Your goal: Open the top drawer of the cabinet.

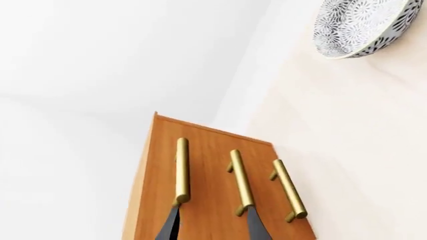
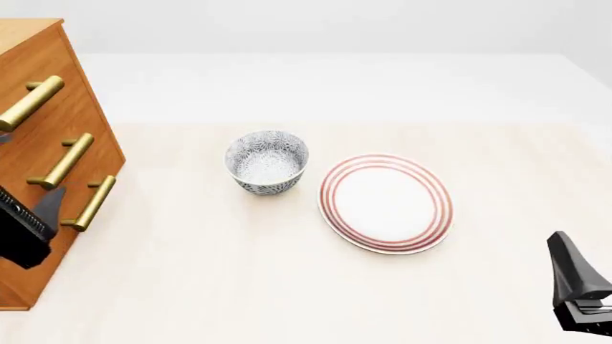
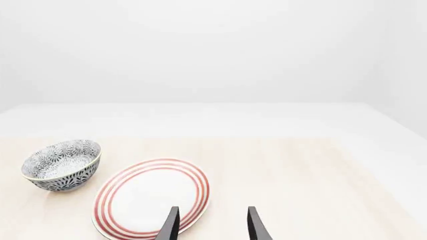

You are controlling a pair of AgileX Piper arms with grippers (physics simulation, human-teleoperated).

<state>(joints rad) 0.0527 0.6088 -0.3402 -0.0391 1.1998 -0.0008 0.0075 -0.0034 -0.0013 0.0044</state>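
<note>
The orange-brown cabinet [image 2: 91, 125] stands at the table's left edge, with three brass bar handles. The top drawer [image 2: 53, 61] looks shut, its front flush with the two below; its handle [image 2: 29, 102] is the uppermost. In the left wrist view the cabinet [image 1: 207, 150] appears rolled, and the top drawer's handle [image 1: 181, 171] is the one farthest from the table. My left gripper [image 1: 213, 227] is open and empty just in front of the drawer fronts, one finger [image 1: 170, 225] near the top handle's end; it also shows in the front view [image 2: 43, 209]. My right gripper [image 3: 212, 225] is open and empty near the table's front right [image 2: 574, 276].
A blue-patterned bowl [image 2: 266, 162] stands mid-table, with a white plate with red rings [image 2: 385, 202] to its right. Both show in the right wrist view, the bowl [image 3: 61, 164] at the far left and the plate [image 3: 152, 196] left of centre. The bowl [image 1: 360, 25] also shows in the left wrist view.
</note>
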